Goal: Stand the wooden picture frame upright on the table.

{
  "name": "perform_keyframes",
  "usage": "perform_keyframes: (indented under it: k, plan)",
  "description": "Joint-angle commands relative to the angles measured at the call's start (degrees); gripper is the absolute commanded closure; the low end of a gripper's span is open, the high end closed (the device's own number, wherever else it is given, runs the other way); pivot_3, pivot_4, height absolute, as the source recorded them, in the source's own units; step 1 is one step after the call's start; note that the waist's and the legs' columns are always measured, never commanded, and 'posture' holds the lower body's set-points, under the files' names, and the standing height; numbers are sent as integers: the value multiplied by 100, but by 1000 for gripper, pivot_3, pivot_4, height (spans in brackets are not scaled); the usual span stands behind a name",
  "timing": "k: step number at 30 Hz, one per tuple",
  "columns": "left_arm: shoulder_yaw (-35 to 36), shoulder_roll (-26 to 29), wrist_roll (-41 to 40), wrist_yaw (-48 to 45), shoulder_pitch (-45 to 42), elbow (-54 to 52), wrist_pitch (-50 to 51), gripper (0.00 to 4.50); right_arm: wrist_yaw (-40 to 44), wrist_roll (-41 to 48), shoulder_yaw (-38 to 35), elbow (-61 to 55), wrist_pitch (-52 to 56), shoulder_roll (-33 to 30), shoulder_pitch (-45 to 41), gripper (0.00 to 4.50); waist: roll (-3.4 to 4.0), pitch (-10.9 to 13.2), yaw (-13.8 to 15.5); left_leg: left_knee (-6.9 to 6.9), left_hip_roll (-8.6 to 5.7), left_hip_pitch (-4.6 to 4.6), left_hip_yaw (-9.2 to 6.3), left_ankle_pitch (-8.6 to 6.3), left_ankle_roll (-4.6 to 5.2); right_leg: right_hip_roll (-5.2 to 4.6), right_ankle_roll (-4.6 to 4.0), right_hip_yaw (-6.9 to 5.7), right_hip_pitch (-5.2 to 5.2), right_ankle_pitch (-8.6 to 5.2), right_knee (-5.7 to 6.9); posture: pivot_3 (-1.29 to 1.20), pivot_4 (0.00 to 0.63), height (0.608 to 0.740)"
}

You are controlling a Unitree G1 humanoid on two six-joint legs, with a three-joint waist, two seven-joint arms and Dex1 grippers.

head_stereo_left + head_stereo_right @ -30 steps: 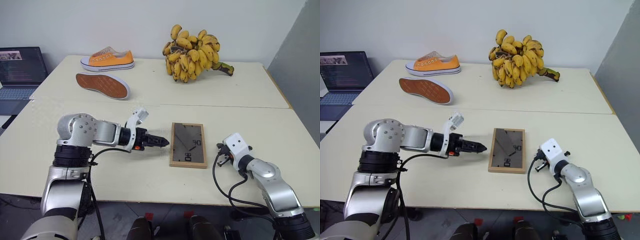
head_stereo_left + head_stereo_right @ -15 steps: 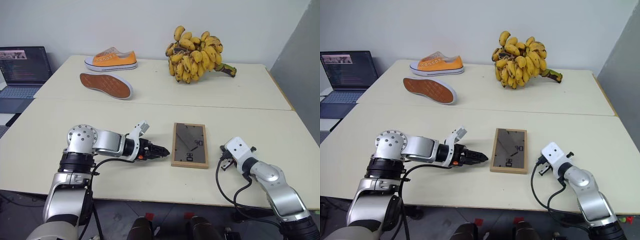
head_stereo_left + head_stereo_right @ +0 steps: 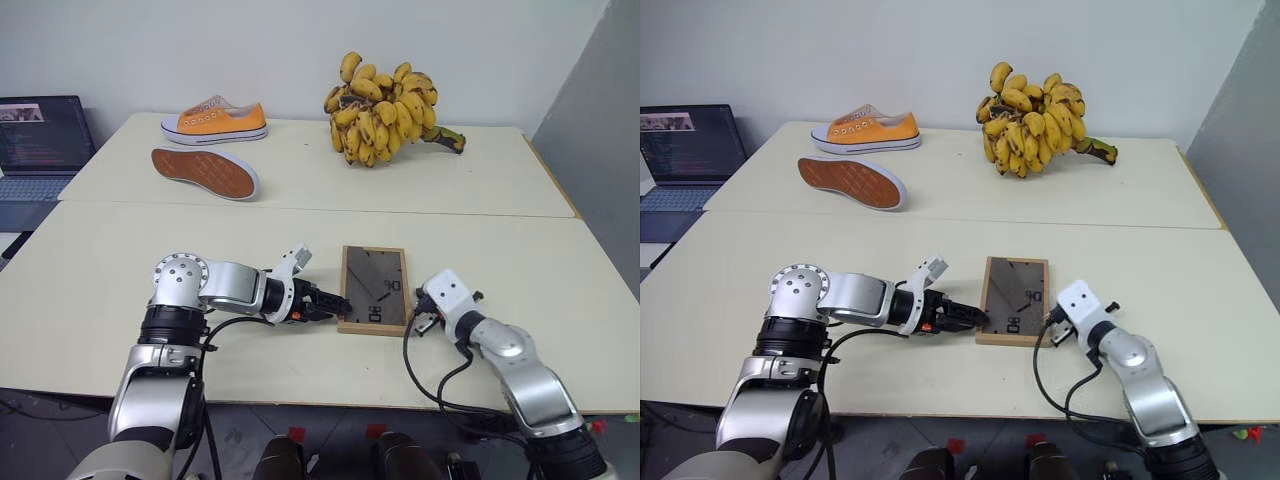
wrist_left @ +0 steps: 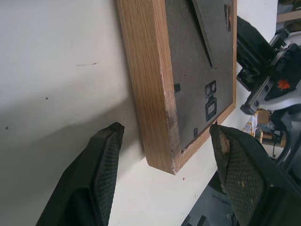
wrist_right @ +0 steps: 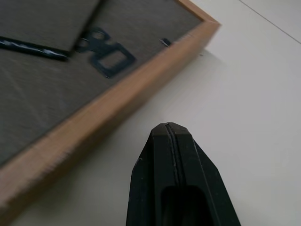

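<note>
Left hand (image 4: 162, 155), fingers spread wide, straddling the near left corner of the wooden picture frame (image 3: 375, 289), not gripping. Right hand (image 5: 172, 136) pinched shut, empty, just beside frame's right edge. Frame lies flat, back up, between both hands; long axis runs away from robot. Left hand seems closer. Cream counter (image 3: 120, 270). Beyond: bananas (image 3: 385, 98), orange shoes (image 3: 214, 117), laptop (image 3: 40, 140).

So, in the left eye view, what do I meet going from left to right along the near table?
Left gripper → picture frame → right gripper.
</note>
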Motion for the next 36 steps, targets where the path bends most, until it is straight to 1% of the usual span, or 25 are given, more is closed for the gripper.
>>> perform_keyframes:
  k: [1,3,5,7,10,12,16,20,25,36]
  plan:
    - [100,-54,-249,194,-58,27,-113,1351,-31,17,127,-253,245,120,-49,4500,0,0,2,0,0,0,0,0,0,0,0,0,0,0,0,0,150,740]
    - [84,-47,-338,268,-44,21,-148,1351,-4,-58,166,-295,247,38,-41,4500,0,0,4,0,-1,-1,0,0,0,-1,0,0,0,0,0,0,150,740]
    - [52,-31,-448,348,-11,5,-193,1351,52,-122,101,-314,187,-178,15,4500,0,0,8,0,-1,-1,0,0,0,-1,0,0,-1,0,0,0,150,740]
    - [3,-10,-597,432,35,-16,-236,1351,96,-81,-44,-331,199,-331,89,4500,0,0,31,0,-3,-5,0,0,0,-2,0,0,-2,0,-1,0,150,740]
    - [-67,39,-738,510,61,13,-272,1351,135,-60,-60,-300,177,-474,163,4500,0,0,63,0,-5,-6,1,0,0,-4,1,0,-2,0,-3,0,150,740]
    - [-105,65,-790,550,34,57,-310,1351,118,-50,21,-299,212,-420,148,4500,0,0,82,1,-6,-6,1,0,0,-5,1,0,-1,0,-4,0,150,740]
    - [-193,102,-905,625,-10,55,-394,1351,12,-26,231,-376,385,-85,-11,4500,0,0,72,1,-6,-6,1,0,0,-4,1,0,-2,-1,-4,0,150,740]
    - [-296,143,-1063,709,13,8,-474,1351,-81,-56,325,-397,488,119,-124,4500,0,0,49,0,-4,-6,0,0,0,-3,1,0,-4,0,-3,0,150,740]
    - [-426,219,-1266,823,47,-43,-616,1351,-290,-29,440,-298,581,535,-316,4500,0,0,33,-2,-3,-6,1,0,0,-3,0,0,-6,0,-3,0,150,740]
    - [-666,401,-1725,1025,132,-185,-956,1351,-381,33,504,-275,719,754,-297,4500,0,0,39,-3,-4,-11,0,0,-1,-4,0,-1,-8,0,-6,0,150,740]
